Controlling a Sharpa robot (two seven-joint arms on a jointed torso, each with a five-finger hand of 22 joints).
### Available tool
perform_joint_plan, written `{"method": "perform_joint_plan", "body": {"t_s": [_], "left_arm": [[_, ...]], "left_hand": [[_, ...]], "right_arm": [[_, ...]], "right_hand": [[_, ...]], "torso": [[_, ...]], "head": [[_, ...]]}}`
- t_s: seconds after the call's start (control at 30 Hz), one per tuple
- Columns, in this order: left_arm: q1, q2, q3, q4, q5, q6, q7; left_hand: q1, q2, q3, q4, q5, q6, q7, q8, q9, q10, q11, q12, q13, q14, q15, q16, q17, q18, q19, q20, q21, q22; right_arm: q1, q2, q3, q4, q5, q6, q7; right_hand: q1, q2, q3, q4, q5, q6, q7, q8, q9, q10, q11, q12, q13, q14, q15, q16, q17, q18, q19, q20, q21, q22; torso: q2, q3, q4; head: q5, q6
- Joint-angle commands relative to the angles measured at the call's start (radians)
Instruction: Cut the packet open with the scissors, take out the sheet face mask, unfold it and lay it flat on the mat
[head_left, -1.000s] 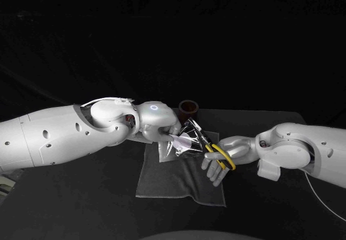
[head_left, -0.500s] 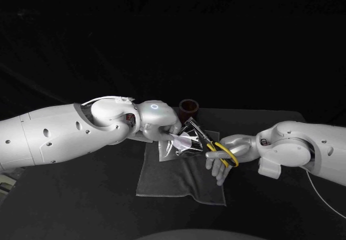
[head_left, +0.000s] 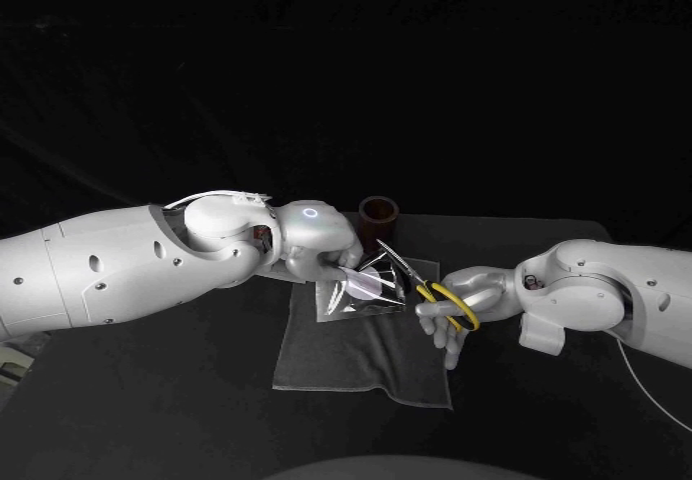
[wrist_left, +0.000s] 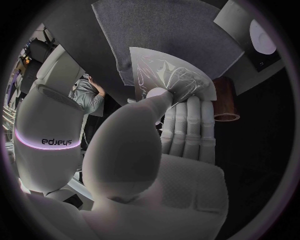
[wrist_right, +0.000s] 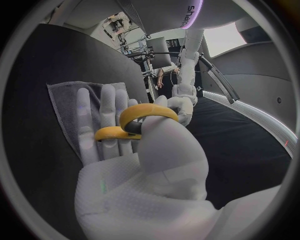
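The step in hand is the cut. At the centre of the head view, the left hand is clamped on the crinkled silver foil packet, its thumb pressing the foil against the fingers. The packet hangs above the upper end of the grey cloth mat, which is spread on the black counter. Just right of it, the right hand is closed on the yellow-handled scissors. Its fingers are through the loops and the blades reach up and left across the packet's right edge. I cannot tell whether the blades are parted or have bitten the foil.

To cut well, I judge the left hand should hold the foil taut with its fingers clear of the cut line. The blades should take only a thin strip by the seal, so the mask inside is not nicked.

Against a second ago, the right hand sits a little further right and the blades stand out longer above the packet. The packet's upper corner lies lower and flatter. The left hand keeps its place, as does the small brown cylinder behind it.
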Motion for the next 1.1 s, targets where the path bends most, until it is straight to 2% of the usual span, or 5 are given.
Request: {"method": "perform_joint_plan", "body": {"t_s": [0.03,0.3,0.7,0.93,1.1], "left_arm": [[0.001,0.003,0.0,0.001,-0.01,0.02,0.003],[0.001,0.002,0.0,-0.002,-0.011,0.024,-0.001],[0.001,-0.014,-0.001,-0.009,0.0,0.009,-0.002],[0.001,-0.02,0.0,-0.012,0.007,0.002,0.001],[0.001,-0.021,0.0,-0.013,0.009,0.002,0.002]], "left_hand": [[0.009,0.006,0.108,-0.105,0.006,0.014,-0.006,0.005,0.083,0.008,0.001,-0.003,0.001,-0.001,-0.006,-0.003,-0.001,0.019,0.0,-0.004,0.007,0.001],[0.009,0.007,0.109,-0.104,0.006,0.014,-0.006,0.004,0.084,0.008,0.001,-0.004,0.001,-0.001,-0.006,-0.004,-0.001,0.019,-0.001,-0.004,0.007,0.001],[0.008,0.007,0.109,-0.103,0.006,0.013,-0.005,0.003,0.086,0.008,0.001,-0.004,0.002,-0.001,-0.006,-0.004,-0.001,0.019,-0.001,-0.004,0.007,0.001],[0.007,0.007,0.109,-0.103,0.006,0.013,-0.005,0.003,0.086,0.008,0.001,-0.004,0.002,-0.001,-0.006,-0.004,-0.001,0.019,-0.001,-0.004,0.007,0.001],[0.007,0.007,0.109,-0.102,0.006,0.013,-0.005,0.003,0.087,0.008,0.001,-0.004,0.002,-0.001,-0.006,-0.004,-0.001,0.019,0.0,-0.004,0.007,0.001]], "right_arm": [[0.001,-0.001,0.001,0.001,-0.017,-0.06,0.023],[0.001,-0.004,0.001,0.0,-0.021,-0.106,0.03],[0.001,-0.061,0.001,0.019,0.004,-0.143,0.107],[-0.01,-0.092,0.0,0.05,0.009,-0.113,0.11],[-0.028,-0.107,0.0,0.086,0.009,-0.086,0.098]], "right_hand": [[0.023,0.038,-0.031,0.001,-0.002,0.006,-0.013,0.016,0.036,0.188,-0.072,0.027,0.019,0.049,-0.036,0.011,0.029,0.103,0.05,-0.035,0.01,0.004],[0.025,0.041,-0.031,0.001,-0.001,-0.001,-0.025,0.033,0.132,0.173,-0.083,0.096,0.082,0.069,-0.048,0.011,0.113,0.1,0.074,-0.052,0.021,0.009],[0.033,0.001,-0.029,-0.006,0.002,-0.163,0.124,-0.287,0.022,-0.134,0.064,-0.184,0.01,-0.188,0.086,-0.233,0.052,0.098,-0.133,0.068,-0.117,-0.055],[0.035,-0.018,-0.028,-0.004,-0.001,-0.204,0.161,-0.381,-0.065,-0.22,0.106,-0.264,-0.073,-0.263,0.124,-0.311,-0.042,0.099,-0.195,0.105,-0.157,-0.055],[0.01,-0.068,-0.004,0.005,-0.003,-0.282,0.195,-0.437,-0.111,-0.317,0.14,-0.307,-0.126,-0.356,0.158,-0.332,-0.108,0.092,-0.238,0.124,-0.182,-0.057]], "torso": [[0.0,-0.0001,0.0008],[0.0,-0.0004,0.0001],[0.001,0.0001,-0.0003],[0.0,0.0004,0.0002],[0.0,0.0005,-0.0003]], "head": [[-0.002,-0.001],[-0.005,0.003],[-0.012,0.011],[-0.016,0.013],[-0.016,0.014]]}}
